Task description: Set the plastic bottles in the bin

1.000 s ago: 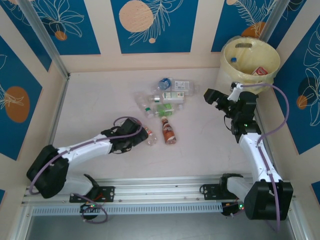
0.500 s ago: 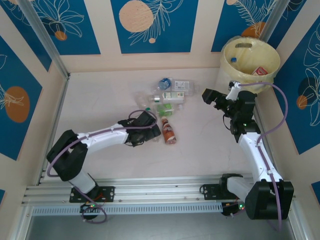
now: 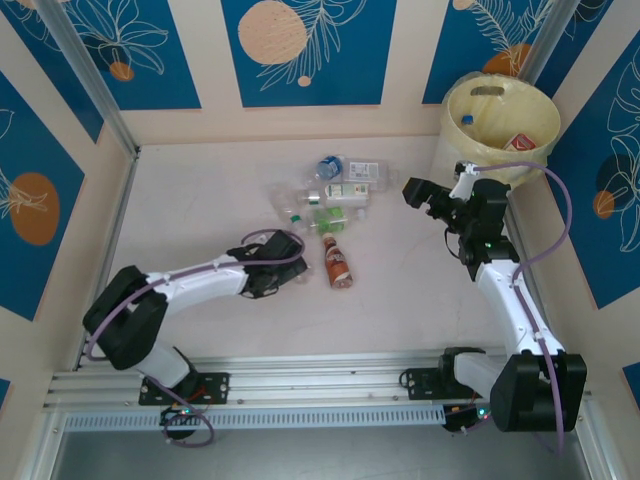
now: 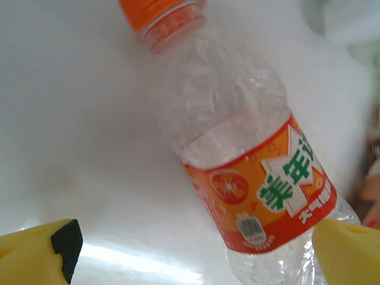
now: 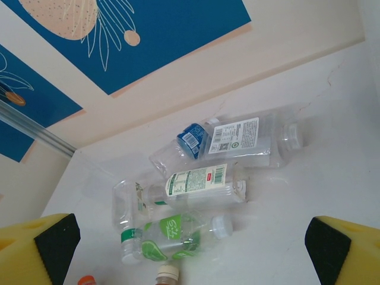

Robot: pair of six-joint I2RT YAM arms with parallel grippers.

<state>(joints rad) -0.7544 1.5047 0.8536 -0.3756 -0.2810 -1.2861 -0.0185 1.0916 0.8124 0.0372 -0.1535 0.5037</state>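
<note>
Starting close to the robot, the left arm lies low and stretched out over the surface [image 3: 200, 200], reaching toward the middle. Its left tool [image 3: 290, 268] is wide open. An orange-cap bottle [image 4: 255, 178] lies flat between the two yellow fingers [image 4: 35, 252], not squeezed yet as far as I can tell. Just beside it lies a brown bottle [image 3: 338, 265]. A little farther back is a heap of clear bottles [image 3: 330, 195], all on their sides, some touching. The right arm stands tall on the right side, bent at the elbow. Its right tool [image 3: 415, 192] hangs wide open with nothing in it, between the heap and the bin [image 3: 540, 112], and looks toward the heap. The big yellow bin is farthest away, in the right corner. A few bottles seem to be inside it, among them a red-label bottle [image 3: 520, 142]. So I think the job is only partly done. Most bottles lie on the surface, and the orange-cap one looks ready to be grabbed.
</note>
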